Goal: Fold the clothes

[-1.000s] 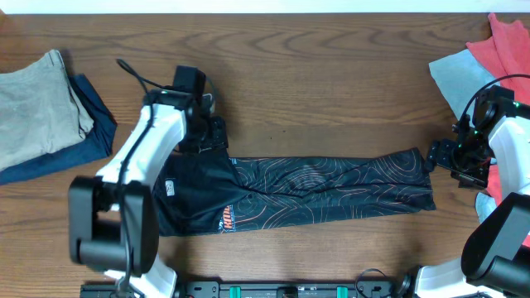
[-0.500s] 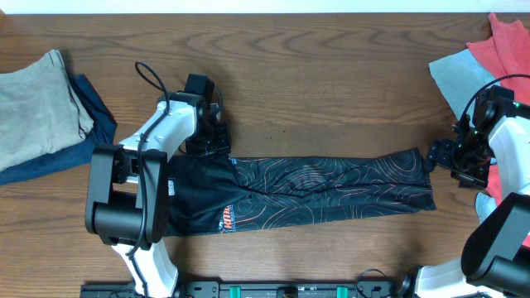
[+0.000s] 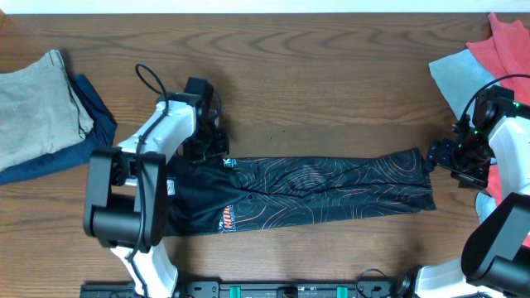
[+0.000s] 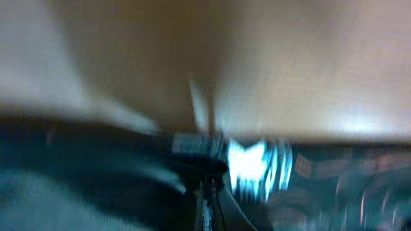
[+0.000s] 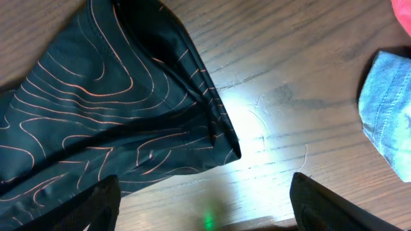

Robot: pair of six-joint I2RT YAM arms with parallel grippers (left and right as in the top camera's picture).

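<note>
The black jersey (image 3: pixel 331 190) with thin orange contour lines lies folded into a long strip across the table's front middle. My left gripper (image 3: pixel 217 154) sits on the strip's upper left edge, shut, with dark fabric pinched between the fingers. The left wrist view is badly blurred: the shut left gripper (image 4: pixel 209 192) stands amid black cloth (image 4: pixel 96 179). My right gripper (image 3: pixel 439 157) hovers open just off the strip's right end. In the right wrist view the jersey's corner (image 5: pixel 128 109) lies ahead of the right gripper (image 5: pixel 221 221), touching neither finger.
A folded grey garment (image 3: pixel 37 99) on a dark blue one (image 3: pixel 95 124) lies at the far left. A pile of light blue (image 3: pixel 464 79) and red cloth (image 3: pixel 507 41) sits at the far right, its light blue edge (image 5: pixel 385 122) close to my right gripper.
My left gripper has dropped toward the jersey's upper left edge and closed on it. The right arm and the rest of the jersey have not moved.
</note>
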